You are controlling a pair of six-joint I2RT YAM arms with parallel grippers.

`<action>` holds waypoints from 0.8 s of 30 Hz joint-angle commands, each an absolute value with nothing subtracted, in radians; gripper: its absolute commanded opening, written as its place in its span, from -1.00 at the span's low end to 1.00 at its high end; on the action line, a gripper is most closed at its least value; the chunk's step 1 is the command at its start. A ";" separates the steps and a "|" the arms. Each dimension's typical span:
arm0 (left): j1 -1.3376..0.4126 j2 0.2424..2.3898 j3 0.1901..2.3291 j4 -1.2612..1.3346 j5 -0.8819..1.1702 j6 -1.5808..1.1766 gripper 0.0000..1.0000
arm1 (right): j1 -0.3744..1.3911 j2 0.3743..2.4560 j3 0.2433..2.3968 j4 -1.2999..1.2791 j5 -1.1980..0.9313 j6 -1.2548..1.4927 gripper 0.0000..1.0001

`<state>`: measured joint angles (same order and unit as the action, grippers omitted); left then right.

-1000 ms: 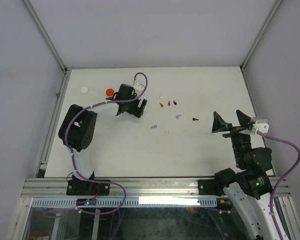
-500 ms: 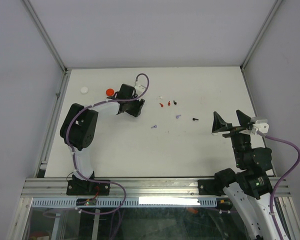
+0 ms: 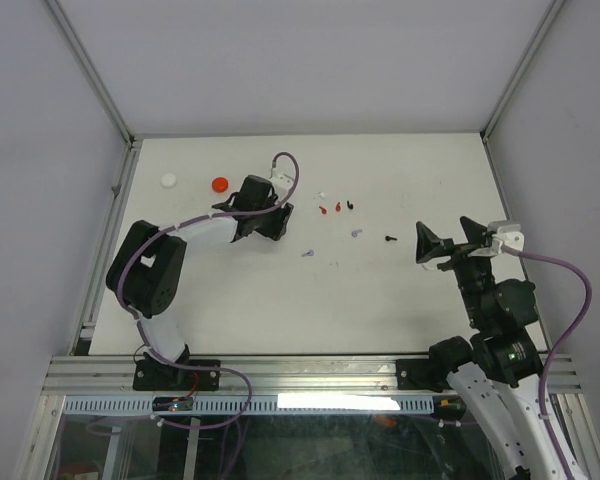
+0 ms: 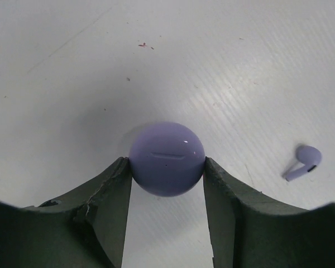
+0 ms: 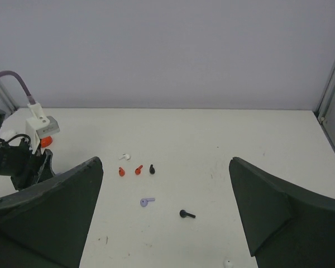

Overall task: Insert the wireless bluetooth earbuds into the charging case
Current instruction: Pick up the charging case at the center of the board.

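Note:
My left gripper [image 3: 266, 222] is shut on a round lavender charging case [image 4: 166, 159], held by its sides at the fingertips, low over or on the table; I cannot tell which. A lavender earbud [image 4: 303, 162] lies just right of it, also seen in the top view [image 3: 307, 253]. Further right lie a white earbud [image 3: 322, 195], two red earbuds [image 3: 323, 210] [image 3: 337, 207], a black earbud [image 3: 350, 205], a second lavender earbud [image 3: 356, 233], another black one [image 3: 390, 238] and another white one [image 3: 334, 264]. My right gripper [image 3: 445, 240] is open and empty, right of the earbuds.
A red round case [image 3: 220, 185] and a white round case [image 3: 169, 180] sit at the far left of the table. A raised metal rail [image 3: 115, 215] borders the left side, and grey walls enclose the table.
My left gripper has shifted slightly toward the near side with the lavender case, away from the red case. My right gripper has moved a little to the left.

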<state>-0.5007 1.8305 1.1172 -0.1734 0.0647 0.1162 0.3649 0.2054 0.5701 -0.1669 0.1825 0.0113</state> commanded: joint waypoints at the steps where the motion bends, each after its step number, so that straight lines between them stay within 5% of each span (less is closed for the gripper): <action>1: -0.532 1.674 1.050 -0.035 0.011 0.034 -0.28 | 0.362 0.285 0.645 -0.165 0.094 0.047 0.99; 24: -0.856 1.210 0.699 0.369 -0.150 -0.041 -0.45 | 0.365 0.853 0.990 -0.315 -0.491 0.169 0.98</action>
<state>-0.8207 1.2881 0.7414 0.2119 -0.1234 -0.0422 0.3649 0.7704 0.9234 -0.3092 -0.3195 0.1184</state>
